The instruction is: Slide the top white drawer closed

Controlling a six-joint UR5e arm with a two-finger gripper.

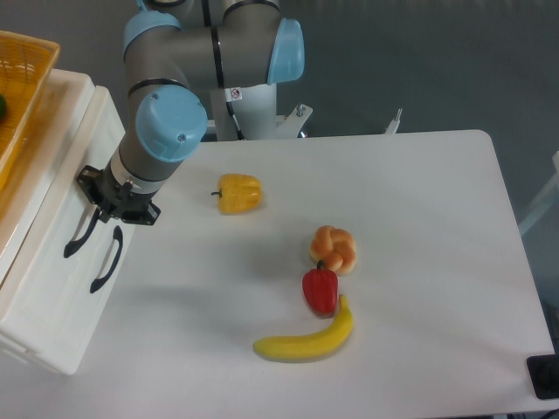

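My arm's gripper (106,208) at frame left, pressed to front of top white drawer (74,170) beside its black handle (81,236); I cannot tell whether fingers are released or clenched. Lower drawer's handle (106,260) just beside. Yellow pepper (238,193), bun (334,248), red pepper (320,290), banana (306,339) mid-table (437,262).

Even, bright overhead light is falling across the white bench (419,262), which is reading slightly washed out near the centre. Soft, diffuse shadows are lying beneath the arm (166,131) and just beside the banana (306,339) and yellow pepper (239,193). Focus is holding sharp throughout; no motion blur is showing. Mild glare is sitting on the arm's blue joint caps.
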